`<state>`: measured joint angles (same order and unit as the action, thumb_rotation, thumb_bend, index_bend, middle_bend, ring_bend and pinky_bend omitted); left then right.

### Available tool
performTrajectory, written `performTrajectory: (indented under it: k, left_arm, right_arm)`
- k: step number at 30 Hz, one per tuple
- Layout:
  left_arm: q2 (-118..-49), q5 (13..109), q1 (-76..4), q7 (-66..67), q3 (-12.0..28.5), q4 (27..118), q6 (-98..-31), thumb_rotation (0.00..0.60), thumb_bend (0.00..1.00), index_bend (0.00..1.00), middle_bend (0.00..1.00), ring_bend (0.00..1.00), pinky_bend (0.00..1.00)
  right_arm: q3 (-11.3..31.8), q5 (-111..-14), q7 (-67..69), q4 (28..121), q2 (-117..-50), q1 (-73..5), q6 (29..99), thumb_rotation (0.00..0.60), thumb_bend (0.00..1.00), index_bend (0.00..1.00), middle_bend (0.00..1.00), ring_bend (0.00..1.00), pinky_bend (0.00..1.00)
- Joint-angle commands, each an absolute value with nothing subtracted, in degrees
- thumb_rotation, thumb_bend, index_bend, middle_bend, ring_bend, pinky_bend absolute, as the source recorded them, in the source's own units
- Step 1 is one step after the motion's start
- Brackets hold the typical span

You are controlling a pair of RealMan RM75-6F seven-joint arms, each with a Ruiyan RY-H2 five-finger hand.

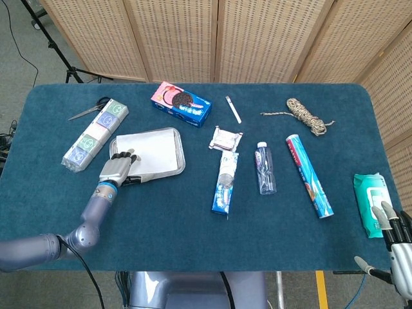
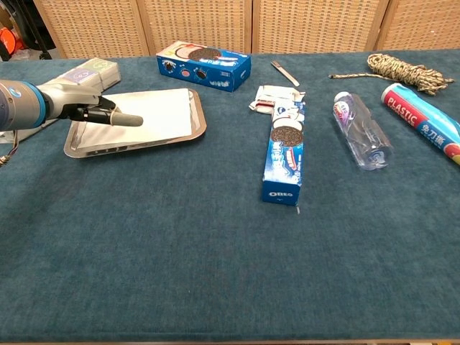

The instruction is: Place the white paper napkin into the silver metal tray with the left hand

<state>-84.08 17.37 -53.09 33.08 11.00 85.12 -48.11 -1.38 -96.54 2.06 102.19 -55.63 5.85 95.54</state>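
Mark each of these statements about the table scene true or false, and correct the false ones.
1. The napkin lies in the tray. True.
2. The left hand is over the tray's near left corner. True.
3. The scissors lie right of the rope. False: the scissors are at the far left, the rope far right.
4. The bottle stands upright. False: the bottle lies on its side.
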Motion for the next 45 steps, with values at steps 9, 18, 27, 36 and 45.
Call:
performTrajectory:
  k: [9, 18, 27, 36, 45]
  left_arm:
    - [-83.11, 14.65, -54.52, 33.13, 9.8, 86.87, -48.86, 0.1, 0.04, 0.21, 0.0, 0.0, 0.0]
    - [-82.3, 11.75, -55.84, 34.24, 8.7, 88.21, -49.64, 0.1, 0.04, 0.21, 0.0, 0.0, 0.0]
    - [-82.31, 9.86, -56.59, 34.37, 7.9, 87.78, -48.75, 0.097, 0.04, 0.21, 0.0, 0.0, 0.0]
    - [-82.18, 8.97, -57.2, 34.07, 7.3, 88.43, -48.61, 0.097, 0.04, 0.21, 0.0, 0.0, 0.0]
    - [-81.56, 7.73, -57.75, 33.99, 6.93, 89.47, -49.47, 0.098, 0.04, 0.21, 0.0, 0.0, 0.0]
  right_arm:
    - [-1.37, -96.6, 2.1, 102.12, -55.67, 5.89, 95.65, 0.6, 0.0, 0.0, 0.0, 0.0, 0.0]
    - [-1.46, -96.89, 2.4, 102.04, -55.65, 6.01, 95.94, 0.6, 0.0, 0.0, 0.0, 0.0, 0.0]
    - [-1.5, -96.98, 2.33, 102.06, -55.69, 5.99, 95.88, 0.6, 0.0, 0.0, 0.0, 0.0, 0.0]
    - [-1.41, -96.83, 2.47, 102.04, -55.69, 5.98, 95.91, 0.6, 0.0, 0.0, 0.0, 0.0, 0.0]
    - [-1.58, -97.24, 2.06, 102.12, -55.82, 5.99, 95.87, 0.6, 0.0, 0.0, 0.0, 0.0, 0.0]
